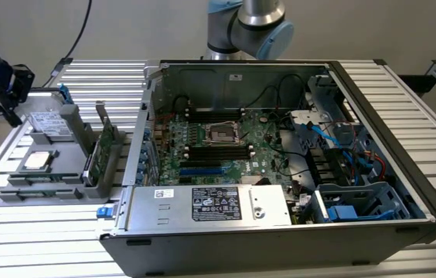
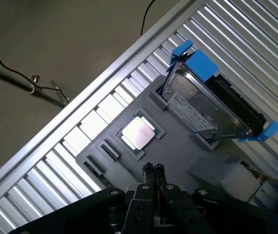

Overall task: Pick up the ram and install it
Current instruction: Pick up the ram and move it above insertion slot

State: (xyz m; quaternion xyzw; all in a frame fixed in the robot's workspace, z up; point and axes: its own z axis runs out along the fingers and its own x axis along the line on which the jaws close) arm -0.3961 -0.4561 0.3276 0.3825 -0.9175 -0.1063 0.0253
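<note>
Gripper empty, slim black fingers pressed together (tips touching), arm with grey-and-blue joint upright.

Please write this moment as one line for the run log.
gripper: shut, empty | position: above gray tray, near CPU | computer case: open

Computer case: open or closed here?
Open: the computer case has no side panel on, leaving the motherboard exposed to view.
</note>
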